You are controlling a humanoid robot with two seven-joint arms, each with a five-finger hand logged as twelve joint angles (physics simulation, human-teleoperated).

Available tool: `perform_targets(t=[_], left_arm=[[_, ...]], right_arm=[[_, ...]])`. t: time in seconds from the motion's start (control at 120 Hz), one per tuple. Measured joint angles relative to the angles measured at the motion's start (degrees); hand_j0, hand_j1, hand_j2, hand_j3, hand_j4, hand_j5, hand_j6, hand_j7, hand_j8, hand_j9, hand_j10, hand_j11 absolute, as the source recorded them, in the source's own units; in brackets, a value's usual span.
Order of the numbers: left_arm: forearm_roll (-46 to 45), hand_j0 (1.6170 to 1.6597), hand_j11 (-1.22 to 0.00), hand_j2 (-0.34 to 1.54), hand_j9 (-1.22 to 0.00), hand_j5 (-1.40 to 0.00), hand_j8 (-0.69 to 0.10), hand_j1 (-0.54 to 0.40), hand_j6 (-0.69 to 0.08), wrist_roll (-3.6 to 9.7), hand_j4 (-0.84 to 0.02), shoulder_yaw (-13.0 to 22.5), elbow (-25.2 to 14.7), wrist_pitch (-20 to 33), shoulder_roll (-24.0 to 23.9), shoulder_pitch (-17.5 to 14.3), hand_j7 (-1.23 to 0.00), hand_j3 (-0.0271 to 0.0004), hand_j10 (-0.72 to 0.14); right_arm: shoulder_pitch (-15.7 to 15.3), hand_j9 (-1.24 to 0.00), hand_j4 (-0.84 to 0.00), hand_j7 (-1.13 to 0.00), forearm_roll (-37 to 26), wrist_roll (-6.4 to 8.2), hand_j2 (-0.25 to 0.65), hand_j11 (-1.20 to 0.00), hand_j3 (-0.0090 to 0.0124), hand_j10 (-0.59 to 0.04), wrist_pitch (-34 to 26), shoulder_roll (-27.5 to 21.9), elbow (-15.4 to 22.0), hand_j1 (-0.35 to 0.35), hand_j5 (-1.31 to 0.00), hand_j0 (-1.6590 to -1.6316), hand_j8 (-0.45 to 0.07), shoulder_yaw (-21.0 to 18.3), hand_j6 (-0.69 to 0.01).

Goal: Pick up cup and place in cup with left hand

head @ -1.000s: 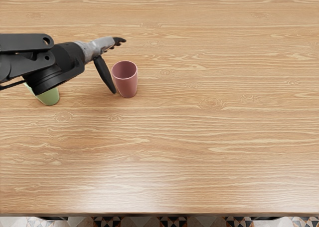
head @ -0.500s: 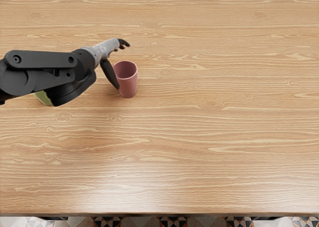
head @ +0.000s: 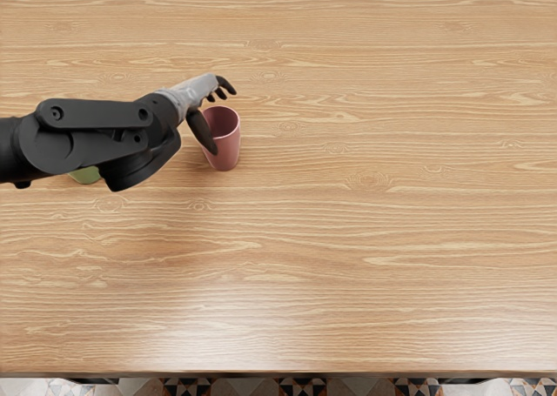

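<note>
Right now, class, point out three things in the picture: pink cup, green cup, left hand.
Pink cup (head: pixel 229 146), head view: its outer side wall.
Green cup (head: pixel 85 176), head view: the small part that shows.
Left hand (head: pixel 198 89), head view: its grey body.

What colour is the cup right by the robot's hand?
Pink, a dusty shade; the cup shows best in the head view.

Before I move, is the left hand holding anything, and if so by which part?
Nothing: the left hand is open by the upright pink cup. Its thumb overlaps the cup's left side in view; whether they touch, I can't tell.
</note>
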Motion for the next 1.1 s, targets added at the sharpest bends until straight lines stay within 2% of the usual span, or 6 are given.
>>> perform_targets(t=[0.308, 0.4, 0.517, 0.75, 0.883, 1.1], left_arm=[[0.0, 1.6581, -0.44, 0.07, -0.44, -0.44, -0.341, -0.058, -0.342, -0.01, -0.341, 0.1, 0.1, 0.0, -0.2, 1.2, -0.44, 0.0000, -0.341], [0.1, 1.6580, -0.47, 0.08, -0.47, -0.46, -0.368, -0.084, -0.318, -0.01, -0.376, 0.1, 0.1, 0.0, -0.4, 1.2, -0.47, 0.0000, -0.369], [0.2, 1.6579, -0.54, 0.10, -0.54, -0.52, -0.356, -0.138, -0.310, 0.00, -0.421, 0.1, 0.1, 0.0, -0.3, 1.2, -0.54, 0.0000, -0.425], [-0.4, 1.6555, -0.65, 0.13, -0.65, -0.65, -0.310, -0.147, -0.259, 0.14, -0.365, 0.1, -0.3, -0.2, -0.1, 0.4, -0.65, 0.0000, -0.488], [-0.7, 1.6549, -0.68, 0.13, -0.68, -0.68, -0.290, -0.158, -0.238, 0.16, -0.339, -0.1, -0.9, -0.4, 0.5, 0.0, -0.68, 0.0000, -0.479], [-0.9, 1.6543, -0.70, 0.16, -0.69, -0.72, -0.275, -0.174, -0.212, 0.18, -0.304, -0.6, -4.6, -0.5, 5.5, -2.2, -0.71, 0.0000, -0.469]], right_arm=[[0.0, -0.02, -0.015, -0.02, 0.0, 0.00, -0.003, -0.02, 0.0000, -0.015, 0.0, 0.0, 0.0, -0.331, -0.02, -1.6581, -0.015, 0.0, -0.015], [0.0, -0.02, -0.015, -0.02, 0.0, 0.00, -0.003, -0.02, 0.0000, -0.015, 0.0, 0.0, 0.0, -0.331, -0.02, -1.6581, -0.015, 0.0, -0.015], [0.0, -0.02, -0.015, -0.02, 0.0, 0.00, -0.003, -0.02, 0.0000, -0.015, 0.0, 0.0, 0.0, -0.331, -0.02, -1.6581, -0.015, 0.0, -0.015], [0.0, -0.02, -0.015, -0.02, 0.0, 0.00, -0.003, -0.02, 0.0000, -0.015, 0.0, 0.0, 0.0, -0.331, -0.02, -1.6581, -0.015, 0.0, -0.015], [0.0, -0.02, -0.015, -0.02, 0.0, 0.00, -0.003, -0.02, 0.0000, -0.015, 0.0, 0.0, 0.0, -0.331, -0.02, -1.6581, -0.015, 0.0, -0.015], [0.0, -0.02, -0.015, -0.02, 0.0, 0.00, -0.003, -0.02, 0.0000, -0.015, 0.0, 0.0, 0.0, -0.331, -0.02, -1.6581, -0.015, 0.0, -0.015]])
